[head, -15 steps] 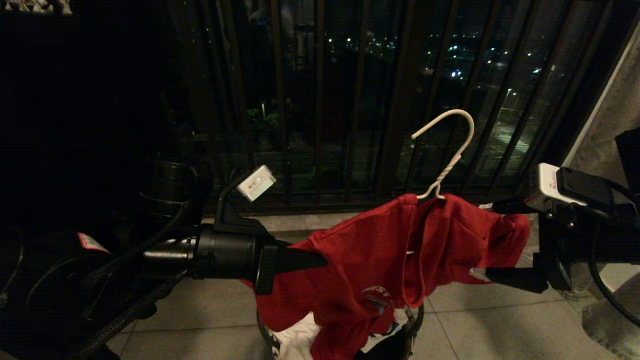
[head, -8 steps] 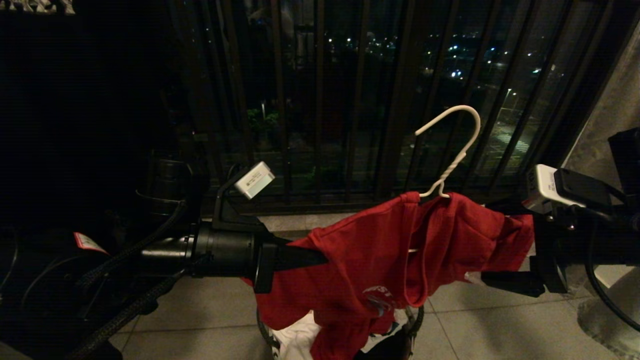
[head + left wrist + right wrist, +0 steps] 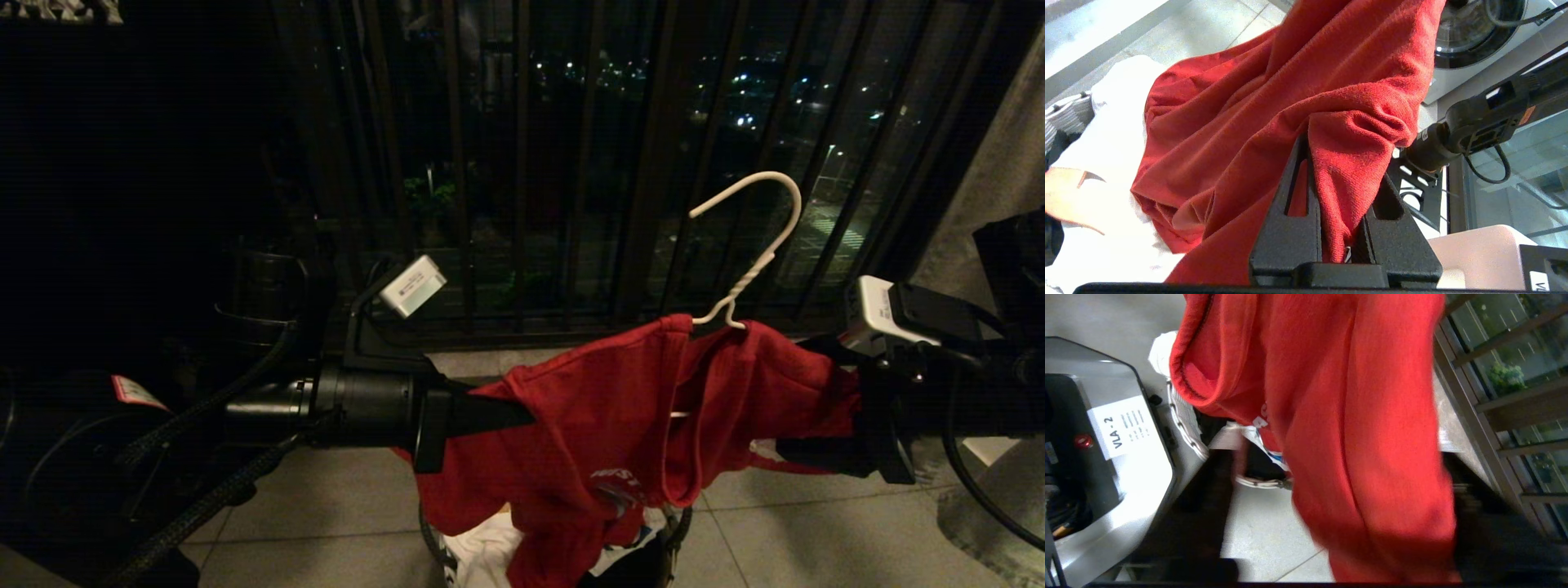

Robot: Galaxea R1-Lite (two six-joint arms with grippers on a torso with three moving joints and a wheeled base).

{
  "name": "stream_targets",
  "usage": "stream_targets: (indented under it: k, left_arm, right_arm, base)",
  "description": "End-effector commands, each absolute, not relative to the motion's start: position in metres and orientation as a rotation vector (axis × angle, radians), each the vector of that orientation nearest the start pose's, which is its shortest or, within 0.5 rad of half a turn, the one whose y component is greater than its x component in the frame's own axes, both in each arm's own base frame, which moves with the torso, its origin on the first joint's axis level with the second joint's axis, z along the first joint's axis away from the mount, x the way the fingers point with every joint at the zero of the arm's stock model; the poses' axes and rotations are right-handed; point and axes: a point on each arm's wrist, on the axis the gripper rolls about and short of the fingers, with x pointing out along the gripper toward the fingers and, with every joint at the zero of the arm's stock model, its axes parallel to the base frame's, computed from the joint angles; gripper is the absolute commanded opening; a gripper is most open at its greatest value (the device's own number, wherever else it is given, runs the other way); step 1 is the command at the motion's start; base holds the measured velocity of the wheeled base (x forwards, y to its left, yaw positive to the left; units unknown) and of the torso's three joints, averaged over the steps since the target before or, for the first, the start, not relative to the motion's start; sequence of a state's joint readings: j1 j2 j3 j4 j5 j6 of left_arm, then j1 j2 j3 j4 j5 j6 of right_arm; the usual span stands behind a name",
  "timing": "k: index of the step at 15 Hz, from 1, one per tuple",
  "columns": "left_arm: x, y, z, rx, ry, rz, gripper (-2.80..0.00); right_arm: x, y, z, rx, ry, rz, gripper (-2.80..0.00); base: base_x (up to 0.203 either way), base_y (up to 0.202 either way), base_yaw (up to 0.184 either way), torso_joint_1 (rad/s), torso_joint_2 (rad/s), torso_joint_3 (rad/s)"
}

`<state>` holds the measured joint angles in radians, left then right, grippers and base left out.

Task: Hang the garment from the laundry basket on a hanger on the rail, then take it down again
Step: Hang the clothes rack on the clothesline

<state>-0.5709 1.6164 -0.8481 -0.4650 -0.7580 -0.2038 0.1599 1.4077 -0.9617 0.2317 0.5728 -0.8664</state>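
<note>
The left gripper has its two black fingers drawn narrow onto a fold of the garment, the red cloth pinched between them and spilling out past their tips. In the head view this gripper reaches in level from the left and its tips are buried in the shirt's left edge. The right gripper comes in level from the right, its two fingers standing apart above and below the bunched right end of the shirt; the upper one is mostly hidden by cloth, and whether either finger presses the fabric cannot be told. Its own wrist view shows red cloth close up, with no fingers clearly made out.

The one garment hangs stretched between the two grippers, draped over the one hanger, whose twisted neck and hook rise out of the collar, tilted to the right, in front of the dark window bars. The shirt's lower folds drop into the one laundry basket below, on the tiled floor, where a white cloth lies beside them.
</note>
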Motion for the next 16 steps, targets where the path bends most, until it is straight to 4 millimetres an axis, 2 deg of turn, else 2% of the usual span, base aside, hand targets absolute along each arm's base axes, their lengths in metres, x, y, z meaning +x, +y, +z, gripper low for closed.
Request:
stream_targets:
  k: [1,5,16]
  left_arm:
    - [0.232,-0.167,0.205,-0.206,0.447,-1.283,-2.80]
    - [0.235,-0.166,0.217,-0.317,0.393,-1.269,-2.80]
    - [0.239,-0.164,0.211,-0.319,0.405,-1.256,-2.80]
  right_arm:
    - [0.213,0.050,0.225,-0.657,0.327,0.965,-2.80]
    - [0.211,0.056,0.224,-0.657,0.336,0.993,-2.80]
    - [0.205,0.058,0.225,-0.664,0.324,1.006,-2.80]
  base:
    - [0.000,0.000,0.000,0.000,0.00,0.000]
    - [0.000,0.000,0.000,0.000,0.00,0.000]
    - [0.000,0.000,0.000,0.000,0.00,0.000]
